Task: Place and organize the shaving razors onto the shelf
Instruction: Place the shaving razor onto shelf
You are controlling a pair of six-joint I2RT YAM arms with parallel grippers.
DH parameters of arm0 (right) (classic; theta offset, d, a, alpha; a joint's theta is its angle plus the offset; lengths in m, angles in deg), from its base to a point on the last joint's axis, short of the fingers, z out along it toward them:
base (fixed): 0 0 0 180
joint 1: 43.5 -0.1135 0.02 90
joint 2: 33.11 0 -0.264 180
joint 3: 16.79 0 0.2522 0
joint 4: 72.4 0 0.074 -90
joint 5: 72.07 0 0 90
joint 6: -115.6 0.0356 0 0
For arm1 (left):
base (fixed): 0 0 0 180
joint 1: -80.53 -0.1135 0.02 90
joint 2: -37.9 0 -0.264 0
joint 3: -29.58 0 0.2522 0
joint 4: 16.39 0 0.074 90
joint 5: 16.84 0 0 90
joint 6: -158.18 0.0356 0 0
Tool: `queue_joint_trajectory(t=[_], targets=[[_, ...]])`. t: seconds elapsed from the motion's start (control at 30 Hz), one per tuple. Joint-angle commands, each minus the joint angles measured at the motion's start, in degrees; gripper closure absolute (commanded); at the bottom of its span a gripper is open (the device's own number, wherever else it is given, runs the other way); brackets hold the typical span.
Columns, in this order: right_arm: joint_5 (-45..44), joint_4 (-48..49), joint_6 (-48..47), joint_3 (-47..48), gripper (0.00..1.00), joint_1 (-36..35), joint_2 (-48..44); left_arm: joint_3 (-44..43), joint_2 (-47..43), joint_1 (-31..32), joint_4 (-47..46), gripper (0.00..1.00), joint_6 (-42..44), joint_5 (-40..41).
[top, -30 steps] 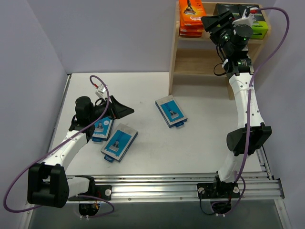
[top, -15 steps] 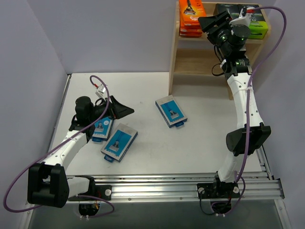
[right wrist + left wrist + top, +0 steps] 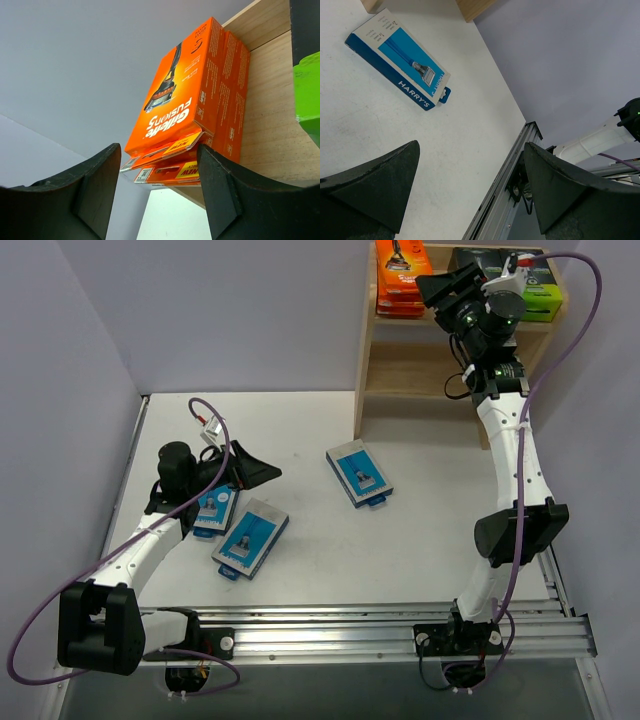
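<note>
Shelf (image 3: 400, 370) at the rear right of the counter (image 3: 430, 530), its top tier carrying stacked packs (image 3: 403, 278) left of boxes (image 3: 545, 300); 1 central pack (image 3: 359, 475) lies before the shelf, 2 others farther left, left pack (image 3: 213, 508) just behind near-left pack (image 3: 250, 538).

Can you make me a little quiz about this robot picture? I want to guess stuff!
1. True or false: the orange packs lie on the table.
2. How many blue packs lie on the table?
3. Which claw is up by the shelf? A) left B) right
Key: 1. False, they are on the shelf's top level. 2. Three. 3. B, the right claw.
</note>
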Motion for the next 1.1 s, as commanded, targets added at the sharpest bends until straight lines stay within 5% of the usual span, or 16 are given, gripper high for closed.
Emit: queue_joint_trajectory(t=[0.0, 1.07], targets=[[0.4, 3.7, -1.6, 0.3, 0.43, -0.3, -4.8, -0.6, 0.3, 0.3, -2.8, 0.06, 0.3, -1.1], [-2.4, 3.1, -4.5, -1.5, 0.42, 2.2, -5.8, -0.6, 0.7, 0.2, -3.1, 0.06, 0.0, -1.3]])
